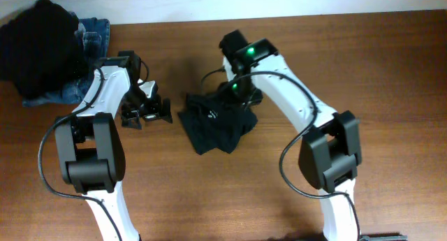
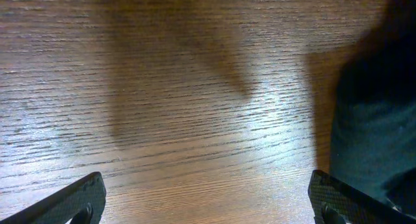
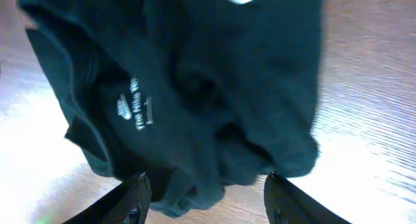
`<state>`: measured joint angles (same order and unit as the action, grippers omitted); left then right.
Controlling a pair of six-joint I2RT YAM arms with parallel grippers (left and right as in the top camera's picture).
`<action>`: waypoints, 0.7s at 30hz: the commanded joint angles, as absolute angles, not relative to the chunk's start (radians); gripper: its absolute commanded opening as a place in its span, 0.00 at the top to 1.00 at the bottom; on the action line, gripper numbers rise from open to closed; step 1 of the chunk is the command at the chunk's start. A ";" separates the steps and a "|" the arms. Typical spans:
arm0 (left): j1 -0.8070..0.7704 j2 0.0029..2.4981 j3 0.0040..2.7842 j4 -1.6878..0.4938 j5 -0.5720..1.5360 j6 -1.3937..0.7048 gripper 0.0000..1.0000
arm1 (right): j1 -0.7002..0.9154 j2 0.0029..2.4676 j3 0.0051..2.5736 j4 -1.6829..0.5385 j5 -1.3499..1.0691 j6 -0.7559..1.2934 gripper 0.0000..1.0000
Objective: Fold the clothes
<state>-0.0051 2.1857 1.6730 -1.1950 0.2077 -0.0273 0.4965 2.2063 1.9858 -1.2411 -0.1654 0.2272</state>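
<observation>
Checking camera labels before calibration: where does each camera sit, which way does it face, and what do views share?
Overhead: fixed above the table, looking straight down; both arms show, left gripper open beside the T-shirt, right gripper over it, jeans at the left.
Left wrist: on the left arm, facing down at bare wood; its fingers frame the bottom corners, T-shirt at the right edge.
Right wrist: on the right arm, looking down onto the T-shirt; its fingers at the bottom.
Shared: all three see the T-shirt and the table.

We find bare brown wooden worktop (image 1: 391, 73) toward the right and near edges. A crumpled blackish-green T-shirt (image 1: 216, 126) blocks the middle, and a heap of black cloth and blue denim (image 1: 49, 56) fills the far left corner.
</observation>
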 commanded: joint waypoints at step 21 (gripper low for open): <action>-0.004 2.167 1.670 -1.192 0.201 -0.038 0.01 | 0.656 2.312 1.995 -1.166 -0.099 0.161 0.50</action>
<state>-0.0051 2.1857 1.6730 -1.1942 0.2077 -0.0273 0.6514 2.3074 1.9858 -1.1725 -0.1272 0.1738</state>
